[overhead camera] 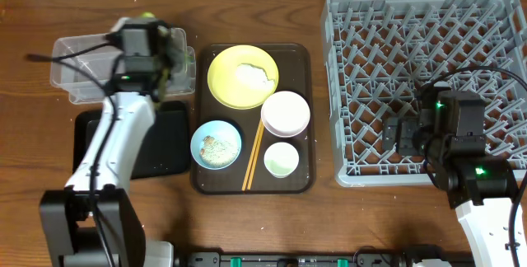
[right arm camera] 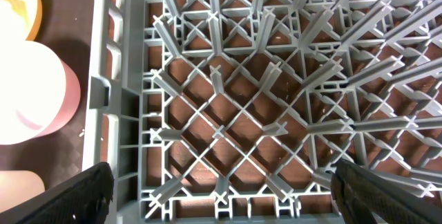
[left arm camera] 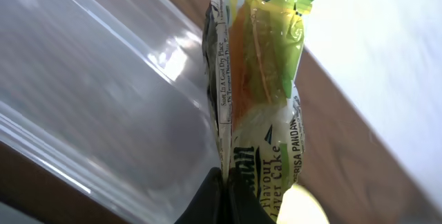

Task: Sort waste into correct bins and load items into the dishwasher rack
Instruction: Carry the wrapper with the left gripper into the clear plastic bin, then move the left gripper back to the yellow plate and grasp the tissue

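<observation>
Tool on your left arm [left arm camera: 224, 195] is clamped on green-and-orange plastic snack wrapper [left arm camera: 259, 86], held above clear rectangular plastic tub [left arm camera: 103, 99]. Your right tool [right arm camera: 224, 196], spread apart, hovers over grey square plastic lattice rack [right arm camera: 228, 79].

Okay so the tub [overhead camera: 78, 65] sits at the counter's far left corner with the flat tray [overhead camera: 169, 147] right in front of it, and the wrapper [left arm camera: 259, 79] hangs from my left gripper [left arm camera: 224, 196] at the tub's right end. Mid-counter is the serving tray [overhead camera: 198, 186]: plate [overhead camera: 230, 86] at the back with the tissue [overhead camera: 255, 75] on it, empty bowl [overhead camera: 286, 112] just front-right of that, bowl with rice scraps [overhead camera: 216, 144] front-left, cup [overhead camera: 281, 161] front-right, chopsticks [overhead camera: 254, 156] between those two. The rack [overhead camera: 362, 44] fills the right side up to the far right corner, with my right gripper [right arm camera: 221, 182] over its near left part.
</observation>
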`<state>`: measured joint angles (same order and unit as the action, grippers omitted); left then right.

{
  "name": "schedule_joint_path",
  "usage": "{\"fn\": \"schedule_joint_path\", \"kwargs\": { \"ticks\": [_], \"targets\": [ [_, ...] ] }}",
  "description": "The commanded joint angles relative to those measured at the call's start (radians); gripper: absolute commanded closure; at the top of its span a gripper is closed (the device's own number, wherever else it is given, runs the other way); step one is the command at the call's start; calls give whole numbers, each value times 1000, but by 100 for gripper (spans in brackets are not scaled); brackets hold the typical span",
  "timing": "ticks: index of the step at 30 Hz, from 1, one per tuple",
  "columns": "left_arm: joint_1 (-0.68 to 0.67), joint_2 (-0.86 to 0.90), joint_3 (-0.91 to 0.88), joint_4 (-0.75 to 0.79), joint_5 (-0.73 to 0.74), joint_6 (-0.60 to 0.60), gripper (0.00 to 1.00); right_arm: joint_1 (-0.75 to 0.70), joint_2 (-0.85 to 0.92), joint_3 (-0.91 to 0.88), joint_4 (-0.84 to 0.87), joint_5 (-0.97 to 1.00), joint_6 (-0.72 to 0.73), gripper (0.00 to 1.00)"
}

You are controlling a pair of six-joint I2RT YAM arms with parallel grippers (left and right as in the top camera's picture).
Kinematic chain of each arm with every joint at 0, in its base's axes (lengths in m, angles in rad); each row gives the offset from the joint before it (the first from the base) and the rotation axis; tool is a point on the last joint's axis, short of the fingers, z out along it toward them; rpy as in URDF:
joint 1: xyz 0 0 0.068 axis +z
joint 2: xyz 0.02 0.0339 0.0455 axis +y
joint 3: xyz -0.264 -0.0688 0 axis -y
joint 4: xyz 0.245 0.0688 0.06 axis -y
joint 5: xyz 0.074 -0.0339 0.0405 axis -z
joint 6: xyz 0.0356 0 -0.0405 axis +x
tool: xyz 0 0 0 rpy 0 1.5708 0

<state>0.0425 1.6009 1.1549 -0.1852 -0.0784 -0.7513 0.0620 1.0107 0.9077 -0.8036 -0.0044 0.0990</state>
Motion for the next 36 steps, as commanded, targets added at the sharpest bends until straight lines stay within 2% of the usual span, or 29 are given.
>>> {"fn": "schedule_joint_path", "kwargs": {
  "ticks": [1,3,4,5,6,8,14,17,20,24,27,36],
  "targets": [
    [43,13,6,15,-24,-14,94,-5,-3,19,-2,-4,9,1],
    [57,17,6,13,-24,-13,92,-5,-3,19,-2,-4,9,1],
    [60,17,6,10,-24,-13,83,-5,-3,19,-1,-4,9,1],
    [60,17,6,8,-24,-8,68,-5,-3,19,0,-4,9,1],
    [60,17,6,8,-24,-5,58,-5,-3,19,0,-4,9,1],
    [60,17,6,8,-22,-5,50,-5,-3,19,-1,-4,9,1],
    [39,17,6,9,112,10,50,-5,-3,19,-2,-4,9,1],
    [-14,18,6,10,180,102,49,-5,-3,19,-1,-4,9,1],
    [-95,31,6,6,183,169,45,-5,-3,19,-1,-5,9,1],
    [-195,81,6,26,182,174,41,-5,-3,19,-2,-5,9,1],
    [-259,152,6,73,183,171,34,-5,-3,19,-2,-6,9,1],
    [-327,333,6,180,183,172,28,-5,-3,19,-10,-8,9,1]
  ]
}}
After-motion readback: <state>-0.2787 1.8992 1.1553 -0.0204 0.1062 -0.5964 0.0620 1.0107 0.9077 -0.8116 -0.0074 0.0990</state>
